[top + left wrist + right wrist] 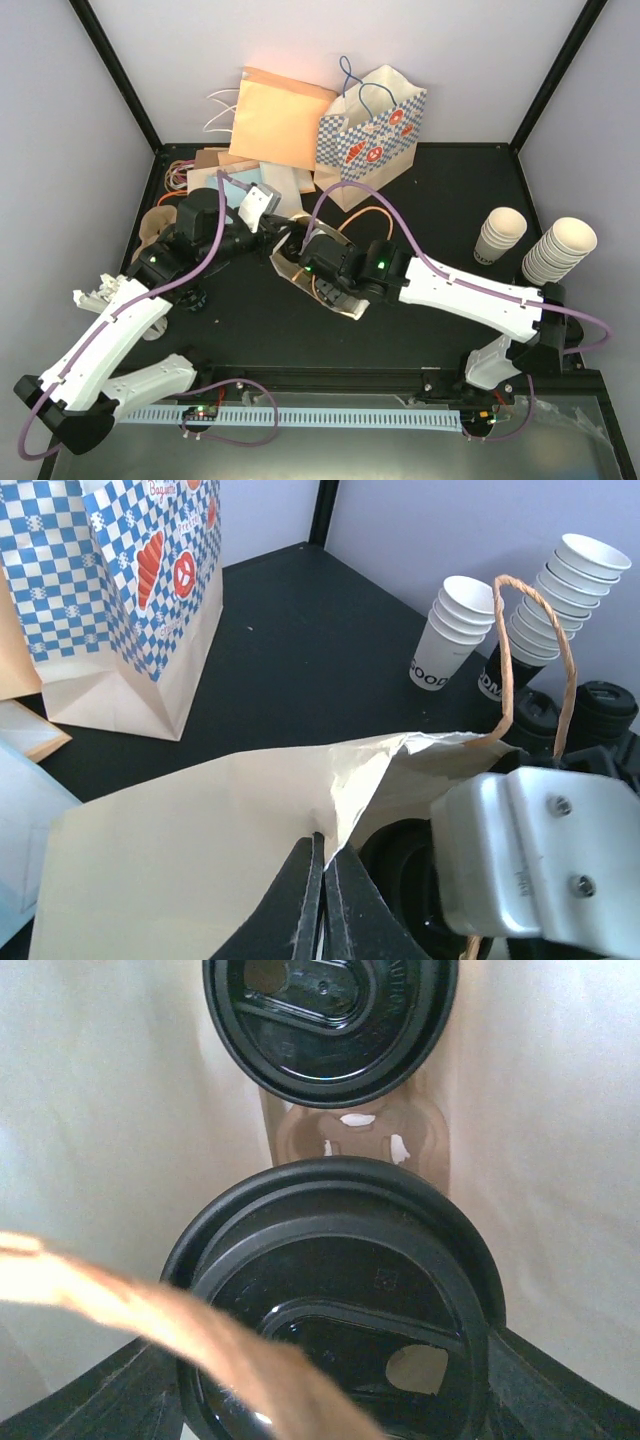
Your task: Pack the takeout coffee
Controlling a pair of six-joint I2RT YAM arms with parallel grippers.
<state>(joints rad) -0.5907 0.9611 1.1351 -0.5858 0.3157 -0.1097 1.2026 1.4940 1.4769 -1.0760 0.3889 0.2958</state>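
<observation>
A cream paper bag (180, 860) stands upright mid-table, its mouth open upward; from above it is the bag (345, 300). My left gripper (322, 855) is shut on the bag's upper rim and holds the mouth up. My right gripper (335, 1385) reaches into the bag, shut on a takeout coffee (340, 1290) with a black lid; a finger (560, 1380) sits on each side of the cup. A second lidded coffee (330, 1010) stands deeper in the bag. The bag's brown handle (200, 1330) crosses in front of the held lid.
A blue-checkered bag (372, 135) and an orange bag (280, 115) stand at the back. Flat bags (200, 170) lie back left. Two stacks of lidless cups (500, 235) (560, 250) lie at the right, with black lids (605, 705) beside them.
</observation>
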